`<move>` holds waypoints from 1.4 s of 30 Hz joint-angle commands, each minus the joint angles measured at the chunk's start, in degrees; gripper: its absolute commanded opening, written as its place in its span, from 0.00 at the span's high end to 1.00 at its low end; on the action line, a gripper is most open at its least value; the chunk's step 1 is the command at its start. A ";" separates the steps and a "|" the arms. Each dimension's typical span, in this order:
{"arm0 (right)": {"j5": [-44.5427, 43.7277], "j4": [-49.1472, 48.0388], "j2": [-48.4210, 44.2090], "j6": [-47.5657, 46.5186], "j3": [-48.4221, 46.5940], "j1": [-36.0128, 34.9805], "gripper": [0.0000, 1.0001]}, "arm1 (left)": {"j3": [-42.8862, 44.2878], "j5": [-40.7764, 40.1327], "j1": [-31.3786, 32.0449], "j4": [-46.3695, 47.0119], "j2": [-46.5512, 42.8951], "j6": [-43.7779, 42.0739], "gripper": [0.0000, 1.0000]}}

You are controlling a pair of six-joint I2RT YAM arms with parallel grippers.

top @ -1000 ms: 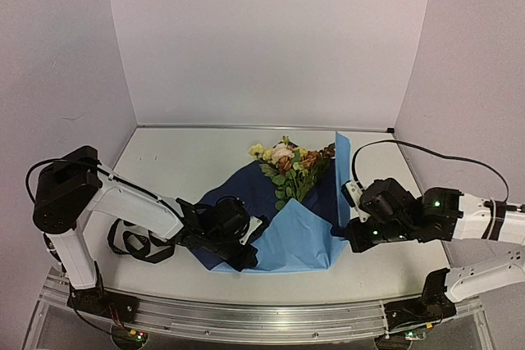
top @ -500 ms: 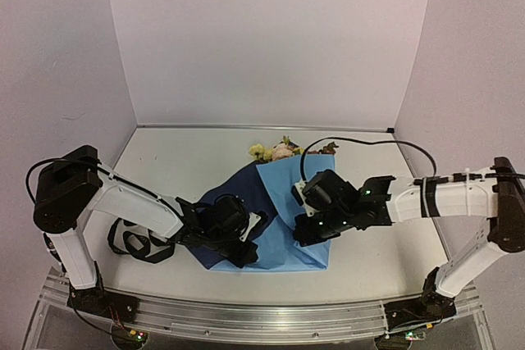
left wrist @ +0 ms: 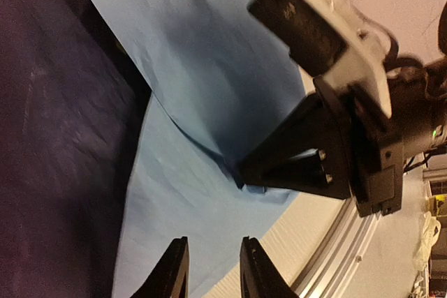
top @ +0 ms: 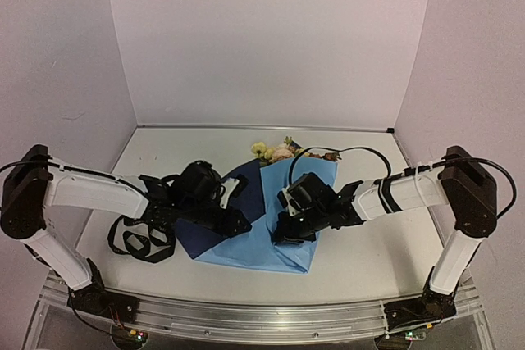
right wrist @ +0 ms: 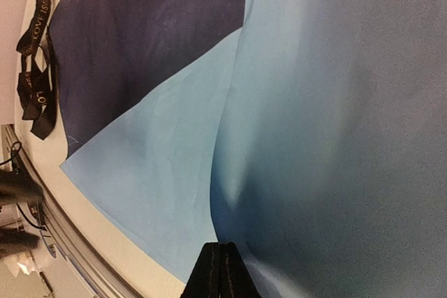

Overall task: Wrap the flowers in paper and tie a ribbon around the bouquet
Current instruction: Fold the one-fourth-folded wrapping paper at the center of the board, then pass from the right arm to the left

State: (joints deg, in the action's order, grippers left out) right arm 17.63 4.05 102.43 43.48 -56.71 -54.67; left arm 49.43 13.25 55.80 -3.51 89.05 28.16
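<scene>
The light-blue paper (top: 264, 245) lies folded over the flowers (top: 275, 152); only yellow and pink blooms show past its far edge. My right gripper (top: 280, 233) sits low on the folded flap, shut on the paper (right wrist: 160, 172) at its fold. The jaws of that right gripper (right wrist: 220, 270) are pressed together. To the left, my left gripper (top: 238, 222) hovers over the paper's light-blue side. In the left wrist view the left gripper (left wrist: 213, 270) stands slightly open above the paper (left wrist: 209, 68) with nothing between its fingers. The black ribbon (top: 135, 239) lies loose left of the paper.
The ribbon (right wrist: 35, 68) with pale lettering is bunched near the table's front-left. The metal rail (top: 246, 317) runs along the near edge. The white walls (top: 262, 55) close in the back and sides. The right gripper (left wrist: 300, 158) is close to the right of my left fingers.
My right gripper has pulled the paper's right flap leftward over the stems. My left gripper has opened, let go of the paper and risen.
</scene>
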 commanded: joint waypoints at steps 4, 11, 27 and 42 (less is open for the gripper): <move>5.66 -6.66 0.54 1.26 -2.00 -0.12 1.00 | 4.66 15.57 -11.33 6.56 2.93 6.64 0.55; 10.56 -6.86 0.22 0.91 -1.83 -0.14 1.00 | 8.89 27.08 -15.63 9.29 12.24 5.58 0.39; 17.80 -6.78 -0.95 0.47 0.02 1.58 1.00 | 17.00 35.96 -16.87 14.53 25.76 6.17 0.41; 13.15 0.03 -6.45 -0.51 2.59 1.88 0.60 | 13.37 28.86 -16.87 17.53 23.30 7.32 1.00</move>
State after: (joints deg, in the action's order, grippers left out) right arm 33.24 0.71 101.57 43.82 -54.98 -52.90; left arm 64.01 45.38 39.27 11.09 115.46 35.88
